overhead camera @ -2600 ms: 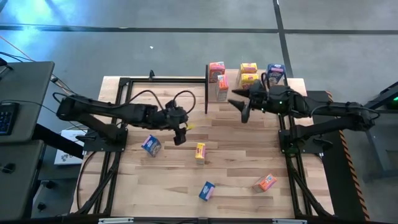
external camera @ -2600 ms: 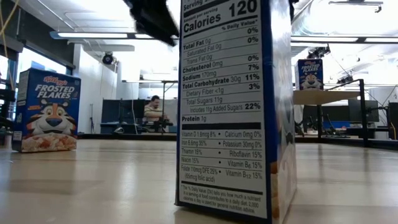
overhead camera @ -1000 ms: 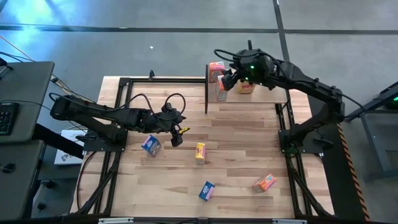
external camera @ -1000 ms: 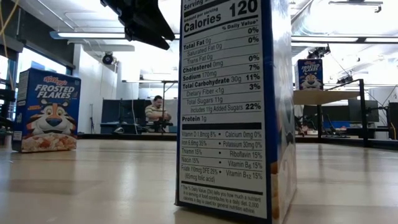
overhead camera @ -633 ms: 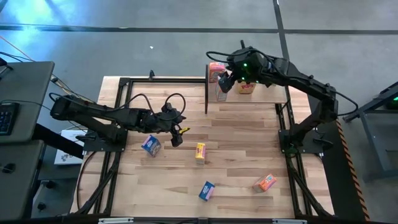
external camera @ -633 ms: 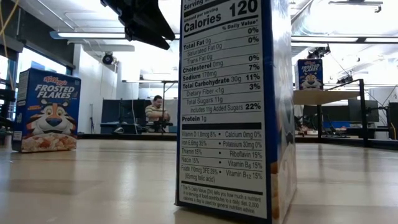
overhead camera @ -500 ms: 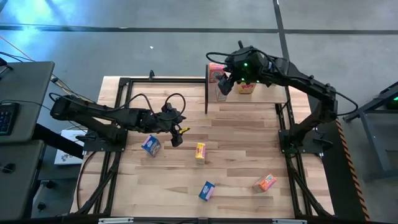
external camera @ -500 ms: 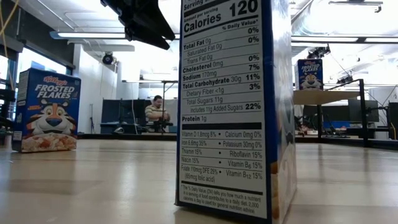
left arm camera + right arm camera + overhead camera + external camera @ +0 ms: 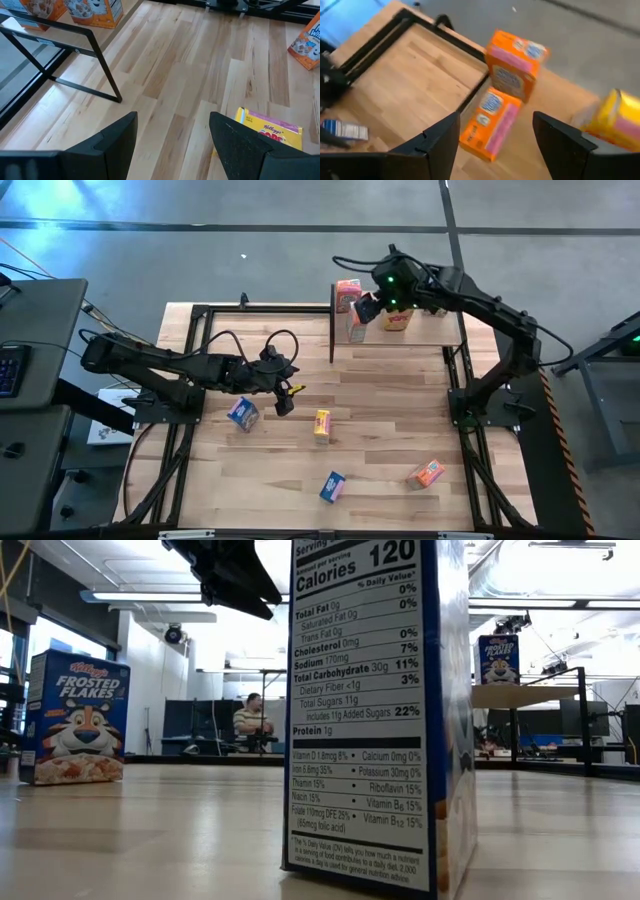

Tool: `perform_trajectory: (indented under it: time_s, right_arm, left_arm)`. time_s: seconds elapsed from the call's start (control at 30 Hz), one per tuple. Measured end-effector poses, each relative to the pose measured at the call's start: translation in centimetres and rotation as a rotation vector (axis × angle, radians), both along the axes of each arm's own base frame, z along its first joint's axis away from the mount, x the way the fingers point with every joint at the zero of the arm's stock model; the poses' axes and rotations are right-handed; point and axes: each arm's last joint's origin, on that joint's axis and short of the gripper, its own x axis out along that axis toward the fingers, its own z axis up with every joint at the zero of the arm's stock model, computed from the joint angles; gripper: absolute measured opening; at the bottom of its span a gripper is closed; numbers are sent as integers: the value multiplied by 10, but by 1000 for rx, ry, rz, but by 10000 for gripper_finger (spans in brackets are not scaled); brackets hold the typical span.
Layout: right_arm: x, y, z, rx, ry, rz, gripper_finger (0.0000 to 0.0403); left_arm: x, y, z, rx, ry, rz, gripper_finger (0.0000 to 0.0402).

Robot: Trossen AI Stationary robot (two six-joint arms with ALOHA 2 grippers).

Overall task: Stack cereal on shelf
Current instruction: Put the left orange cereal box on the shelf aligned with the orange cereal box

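The shelf (image 9: pixel 422 332) stands at the table's far right. On it are two orange-pink cereal boxes (image 9: pixel 348 293) (image 9: pixel 356 326), two yellow ones (image 9: pixel 397 321) and a blue one (image 9: pixel 498 658). My right gripper (image 9: pixel 365 310) hovers open above the orange boxes. In its wrist view the fingers (image 9: pixel 496 120) stand on either side of the nearer orange box (image 9: pixel 492 122) and touch nothing. My left gripper (image 9: pixel 285 402) hangs open over the table's middle. Beside it, a yellow box (image 9: pixel 270 135) lies flat on the table.
Loose on the table are a blue box (image 9: pixel 243 413), a yellow box (image 9: pixel 322 424), another blue box (image 9: pixel 333 486) and an orange box (image 9: pixel 427 473). A black frame (image 9: pixel 200 310) runs round the tabletop. A person sits in the room beyond (image 9: pixel 248 720).
My right gripper has moved over to the shelf's orange boxes while its wrist turned. The boxes have kept their places.
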Motion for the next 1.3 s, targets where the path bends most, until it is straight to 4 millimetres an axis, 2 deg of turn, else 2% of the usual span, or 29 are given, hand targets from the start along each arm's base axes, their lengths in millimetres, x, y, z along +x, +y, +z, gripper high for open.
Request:
perform_trajectory:
  time_s: [0.13,0.53,1.3]
  right_arm:
    - [3,-3,-6,75,-16,-71,252]
    - [25,-9,-30,145,56,-77,252]
    - [39,-16,-52,145,149,-100,252]
  left_arm:
    - [0,0,0,0,-1,0,239]
    - [0,0,0,-1,0,0,239]
    - [0,0,0,0,1,0,239]
